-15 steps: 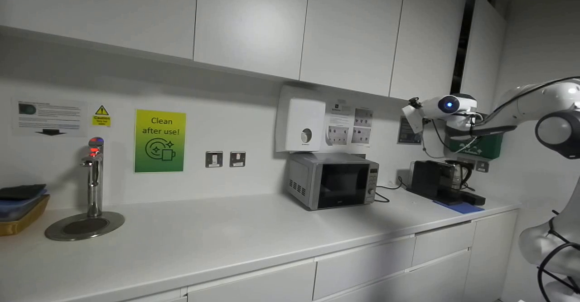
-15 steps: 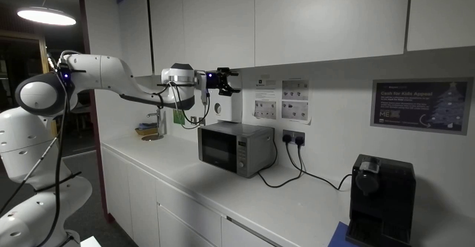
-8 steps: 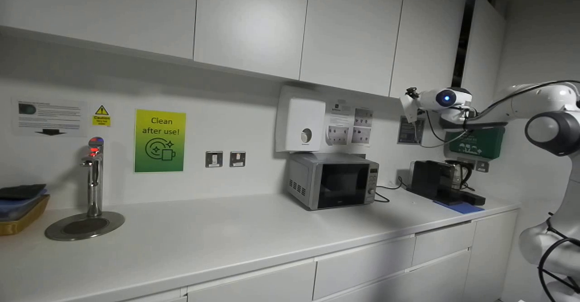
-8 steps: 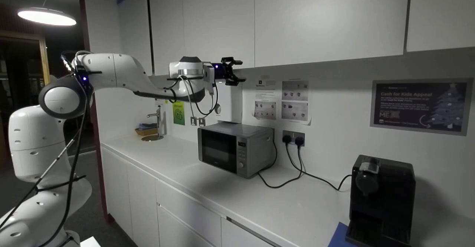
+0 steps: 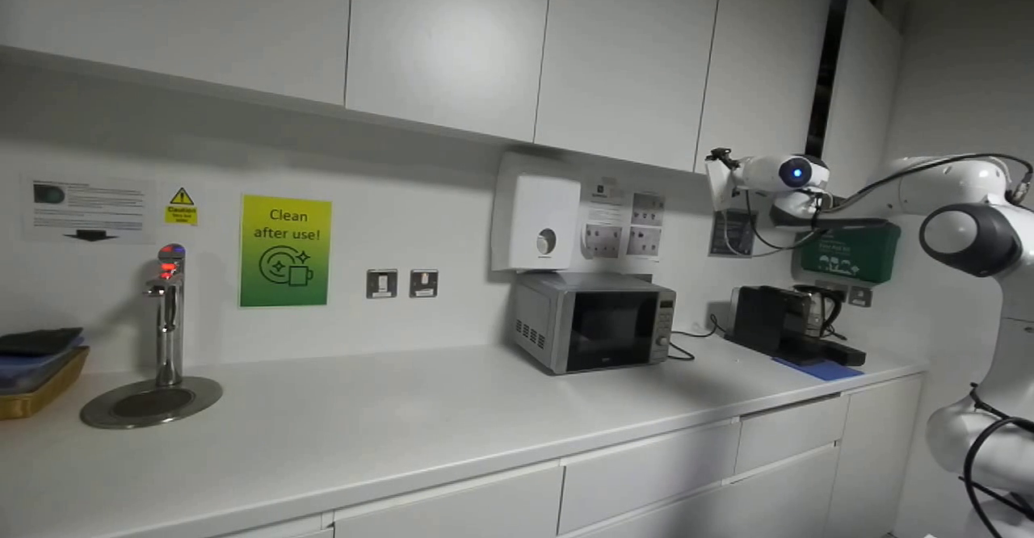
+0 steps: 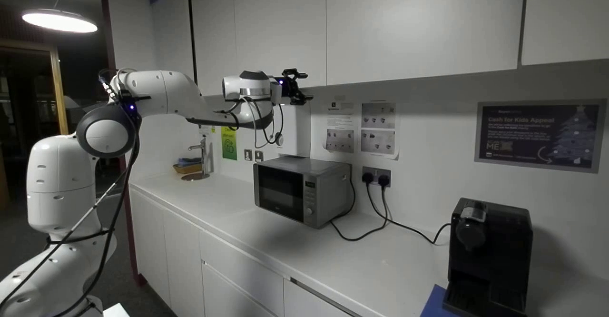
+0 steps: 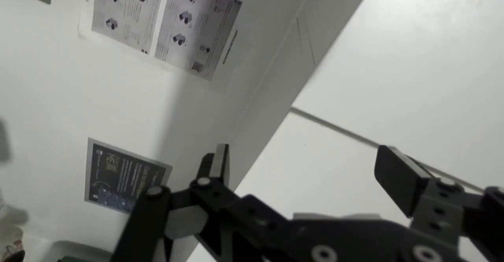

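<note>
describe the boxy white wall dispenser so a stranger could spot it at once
Below the white upper cabinets, find the boxy silver-grey microwave on the white countertop. Just above the microwave hangs the boxy white dispenser; unlike the flat printed sheets beside it, it juts out and bears a round grey mark.

White wall (image 6: 433,136) ran behind a white tabletop (image 5: 363,417); flat-front base cabinets (image 6: 242,255) sat below; dark grey floor (image 6: 122,279); in an exterior view round pendant lamp (image 6: 59,21) was lit; wooden frame (image 6: 59,88) below stood in darkness.
</note>
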Robot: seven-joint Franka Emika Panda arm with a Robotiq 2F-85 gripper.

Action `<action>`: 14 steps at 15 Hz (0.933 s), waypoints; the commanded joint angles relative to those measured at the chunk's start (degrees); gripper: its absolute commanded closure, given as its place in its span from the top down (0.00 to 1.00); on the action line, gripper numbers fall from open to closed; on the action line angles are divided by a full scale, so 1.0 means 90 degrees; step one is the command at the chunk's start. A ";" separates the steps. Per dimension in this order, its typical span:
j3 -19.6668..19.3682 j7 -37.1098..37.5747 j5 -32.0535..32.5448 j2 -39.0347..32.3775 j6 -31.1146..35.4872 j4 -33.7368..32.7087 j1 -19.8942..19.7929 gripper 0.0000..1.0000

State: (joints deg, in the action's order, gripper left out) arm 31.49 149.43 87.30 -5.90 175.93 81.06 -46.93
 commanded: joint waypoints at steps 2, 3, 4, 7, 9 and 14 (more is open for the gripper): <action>0.0082 0.0000 0.0022 -0.0643 0.0606 -0.0660 0.0216 1.00; 0.0070 0.0000 0.0012 -0.0744 0.0717 -0.0774 0.0249 1.00; 0.0057 0.0000 0.0000 -0.0825 0.0807 -0.0853 0.0271 1.00; 0.0023 0.0000 -0.0023 -0.1094 0.1063 -0.1166 0.0303 1.00; 0.0018 0.0000 0.0011 -0.1278 0.1207 -0.1376 0.0325 1.00; 0.0011 0.0000 0.0076 -0.1650 0.1553 -0.1723 0.0392 1.00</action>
State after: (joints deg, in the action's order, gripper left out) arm 31.76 149.43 87.13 -17.59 187.28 69.83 -44.48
